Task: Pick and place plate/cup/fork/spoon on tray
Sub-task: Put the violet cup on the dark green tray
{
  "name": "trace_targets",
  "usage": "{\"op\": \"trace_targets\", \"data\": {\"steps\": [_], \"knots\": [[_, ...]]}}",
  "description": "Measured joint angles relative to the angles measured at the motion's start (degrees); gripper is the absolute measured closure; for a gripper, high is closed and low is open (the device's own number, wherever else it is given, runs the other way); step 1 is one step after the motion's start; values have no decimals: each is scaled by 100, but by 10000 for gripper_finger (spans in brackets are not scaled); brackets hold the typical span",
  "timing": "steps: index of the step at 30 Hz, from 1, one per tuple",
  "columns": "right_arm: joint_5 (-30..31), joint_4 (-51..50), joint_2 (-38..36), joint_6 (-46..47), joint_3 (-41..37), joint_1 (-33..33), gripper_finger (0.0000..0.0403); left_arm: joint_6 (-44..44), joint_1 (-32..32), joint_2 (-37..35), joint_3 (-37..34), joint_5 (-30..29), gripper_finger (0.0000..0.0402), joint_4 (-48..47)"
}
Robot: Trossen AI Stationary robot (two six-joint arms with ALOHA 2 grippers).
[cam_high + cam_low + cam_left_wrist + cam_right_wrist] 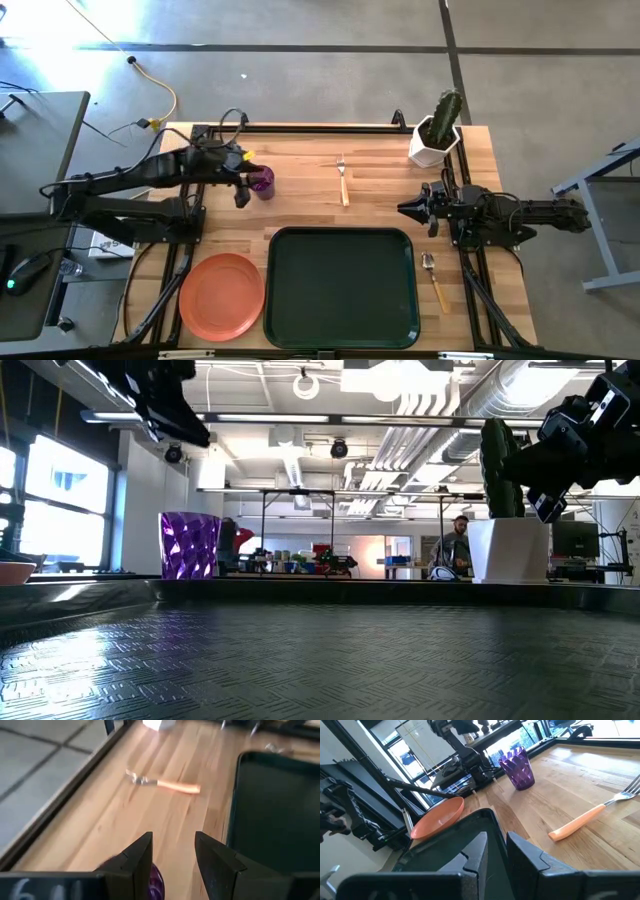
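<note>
The dark purple cup (pixel 262 182) stands upright on its base on the wooden table, left of centre; it also shows in the low view (pixel 190 545). My left gripper (pixel 243 186) hovers open just above it and touches nothing; the cup's rim (pixel 156 884) peeks out beside one finger. The fork (pixel 343 181) lies flat at the far middle. The spoon (pixel 435 279) lies flat right of the dark green tray (pixel 340 335). The orange plate (pixel 222 295) lies left of the tray. My right gripper (pixel 407 208) waits slightly open and empty at the right.
A white pot with a cactus (pixel 436 132) stands at the far right corner, behind my right arm. Bare wood lies between the cup, the fork and the tray's far edge. A person (pixel 458 545) shows far off in the room.
</note>
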Motion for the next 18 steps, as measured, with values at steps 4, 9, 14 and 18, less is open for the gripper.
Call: {"op": "trace_targets", "data": {"steps": [4,9,14,18], "knots": [[0,0,0,2,-1,1,339,-181,0,366,0,2,266,-192],[0,0,0,-1,-1,1,339,-272,-2,747,0,4,266,-292],[0,1,0,1,-1,0,339,-348,-2,1063,0,4,266,-289],[0,2,0,1,-1,-1,339,-375,0,1330,0,2,266,-322]]}}
